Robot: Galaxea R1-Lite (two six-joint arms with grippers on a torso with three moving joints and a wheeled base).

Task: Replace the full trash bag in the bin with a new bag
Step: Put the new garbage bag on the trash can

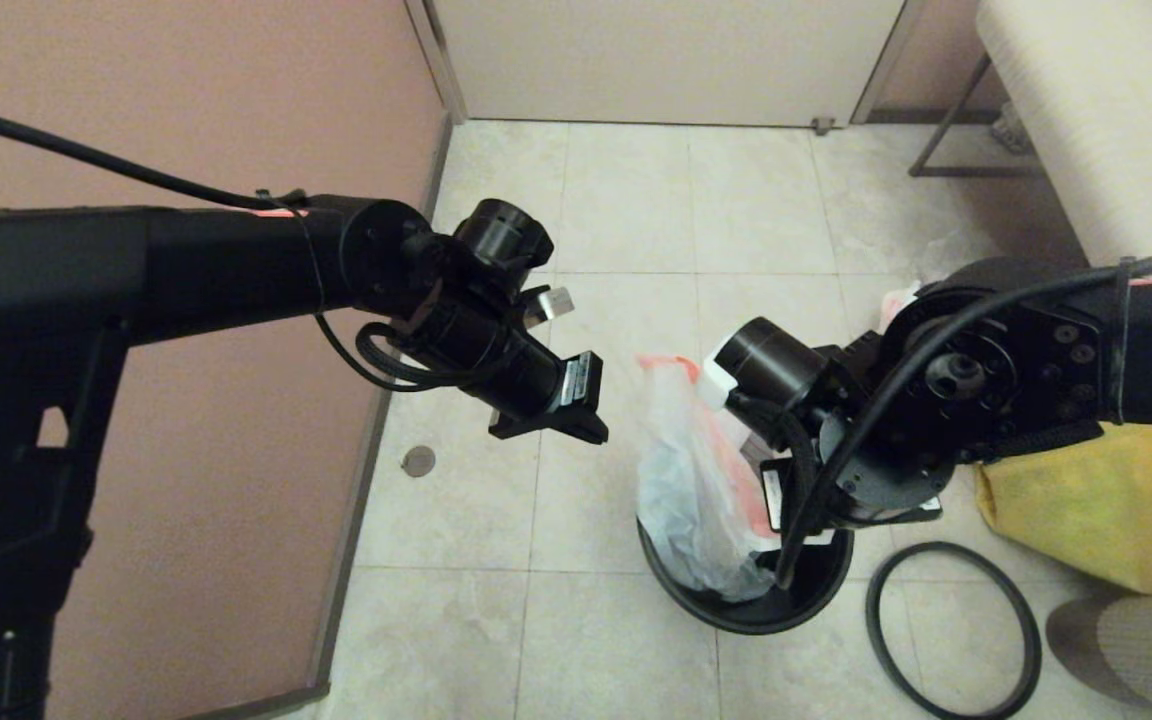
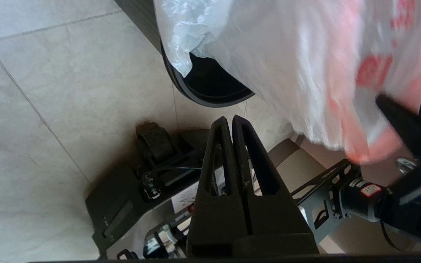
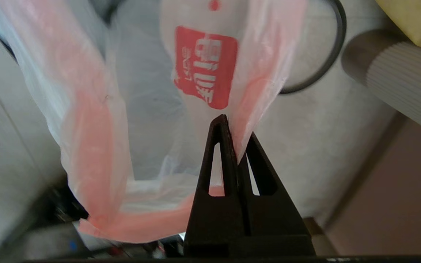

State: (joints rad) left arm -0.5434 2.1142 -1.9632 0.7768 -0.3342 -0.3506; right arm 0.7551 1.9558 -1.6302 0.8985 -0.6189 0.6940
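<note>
The new trash bag (image 1: 696, 480) is thin translucent white plastic with a red-orange band at its mouth. It hangs stretched upward, its lower part inside the round black bin (image 1: 746, 605). My right gripper (image 3: 236, 128) is shut on the bag's (image 3: 141, 109) red-orange mouth edge, above the bin. My left gripper (image 2: 228, 118) is shut and empty, held in the air to the left of the bag (image 2: 287, 73) and the bin (image 2: 210, 93). The thin dark hoop (image 1: 951, 630) lies on the floor right of the bin. A scrap of white-and-red plastic (image 1: 894, 300) shows behind my right arm.
A yellow bag (image 1: 1106, 500) lies on the floor to the right of the bin, with a grey ribbed object (image 1: 1126, 640) in front of it. A pink wall runs along the left, and a bench with a metal leg (image 1: 1116, 120) stands at the back right. A floor drain (image 1: 418, 461) sits left of the bin.
</note>
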